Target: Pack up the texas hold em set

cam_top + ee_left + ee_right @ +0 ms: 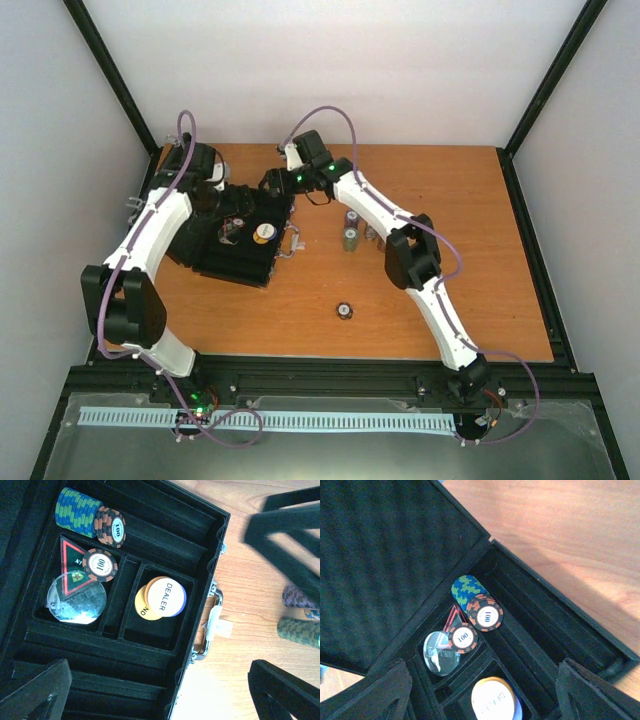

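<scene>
The black case [235,255] lies open at the table's left, its foam lid [385,555] folded back. A blue-green and orange chip stack [475,602] lies on its side in a groove. One compartment holds a loose 100 chip [100,565], the dark triangular token [70,552] and a clear disc [76,599]. White and yellow dealer discs [160,597] fill the adjoining one. My right gripper [485,700] hovers open over the tray, holding nothing. My left gripper [160,695] stands open over the case's middle. More chip stacks [351,230] stand on the table.
A single chip [344,311] lies on the wood in front of the stacks. The case's silver handle [214,625] points toward the stacks [300,630]. Both wrists crowd over the case, the right gripper's dark fingers [290,535] showing in the left wrist view.
</scene>
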